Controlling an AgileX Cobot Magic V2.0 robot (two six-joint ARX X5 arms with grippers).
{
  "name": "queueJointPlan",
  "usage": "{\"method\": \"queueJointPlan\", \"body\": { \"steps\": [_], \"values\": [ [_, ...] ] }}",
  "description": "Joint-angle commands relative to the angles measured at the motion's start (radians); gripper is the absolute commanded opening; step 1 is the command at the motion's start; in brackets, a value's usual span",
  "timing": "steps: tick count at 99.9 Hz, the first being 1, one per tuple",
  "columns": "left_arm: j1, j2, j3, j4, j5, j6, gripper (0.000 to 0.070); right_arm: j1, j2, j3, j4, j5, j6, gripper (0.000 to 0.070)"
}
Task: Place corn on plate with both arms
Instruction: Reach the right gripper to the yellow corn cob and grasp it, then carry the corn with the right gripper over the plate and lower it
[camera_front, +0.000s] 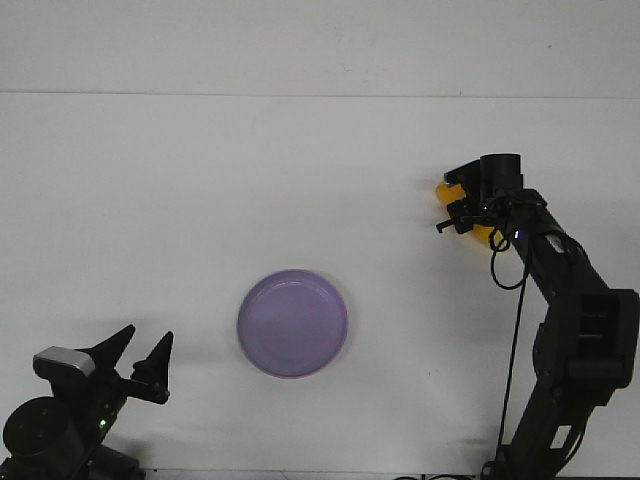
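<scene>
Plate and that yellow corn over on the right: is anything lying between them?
Nothing. In the front view, only bare white table separates the plate from the corn, which the right end effector is gripping.

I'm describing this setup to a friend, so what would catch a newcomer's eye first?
Probably the lavender plate, alone and bare in the middle of the white table. Next, the yellow corn at the far right, mostly hidden behind the right hand. The left hand sits open at the near left.
</scene>
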Motion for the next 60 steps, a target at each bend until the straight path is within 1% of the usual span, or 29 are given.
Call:
{"method": "queueJointPlan", "body": {
  "steps": [1,10,20,32,37,48,60],
  "values": [
    [-0.003,0.004,0.004,0.01,-0.003,-0.006,0.0461,0.001,-0.069,0.02,0.002,-0.024,0.042,0.0126],
    [-0.003,0.004,0.004,0.011,-0.002,-0.006,0.0461,0.008,-0.163,0.02,-0.039,-0.083,0.072,0.0126],
    [-0.003,0.004,0.004,0.012,-0.002,-0.006,0.0462,0.033,-0.282,0.02,-0.103,-0.129,0.11,0.0126],
    [-0.003,0.004,0.004,0.013,-0.002,-0.006,0.0462,0.101,-0.413,0.02,-0.19,-0.139,0.142,0.0126],
    [-0.003,0.004,0.004,0.013,-0.002,-0.006,0.0462,0.146,-0.459,0.019,-0.224,-0.143,0.162,0.0126],
    [-0.003,0.004,0.004,0.013,-0.002,-0.006,0.0462,0.273,-0.528,0.012,-0.276,-0.18,0.201,0.0126],
    [-0.003,0.004,0.004,0.013,-0.002,-0.006,0.0462,0.454,-0.541,-0.017,-0.298,-0.178,0.253,0.0126]
  ]
}}
